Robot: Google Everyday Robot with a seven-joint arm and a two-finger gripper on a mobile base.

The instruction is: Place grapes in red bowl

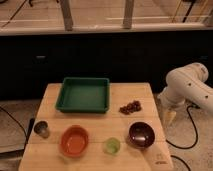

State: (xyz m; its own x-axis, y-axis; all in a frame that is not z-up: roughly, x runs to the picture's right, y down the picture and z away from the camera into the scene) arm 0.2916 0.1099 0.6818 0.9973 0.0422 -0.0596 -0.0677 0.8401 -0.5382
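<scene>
The grapes (130, 107), a small dark reddish-purple bunch, lie on the wooden table (95, 122) right of its middle. The red bowl (74, 140), bright orange-red with a lighter inside, stands at the front left and holds nothing that I can see. My gripper (169, 116) hangs pointing down from the white arm (189, 85) just past the table's right edge. It is to the right of the grapes and apart from them.
A green square tray (83, 94) sits at the back middle. A dark maroon bowl (141, 133) stands front right, a small green cup (111, 145) front middle, and a small metal cup (41, 129) at the left edge. A dark cabinet front stands behind the table.
</scene>
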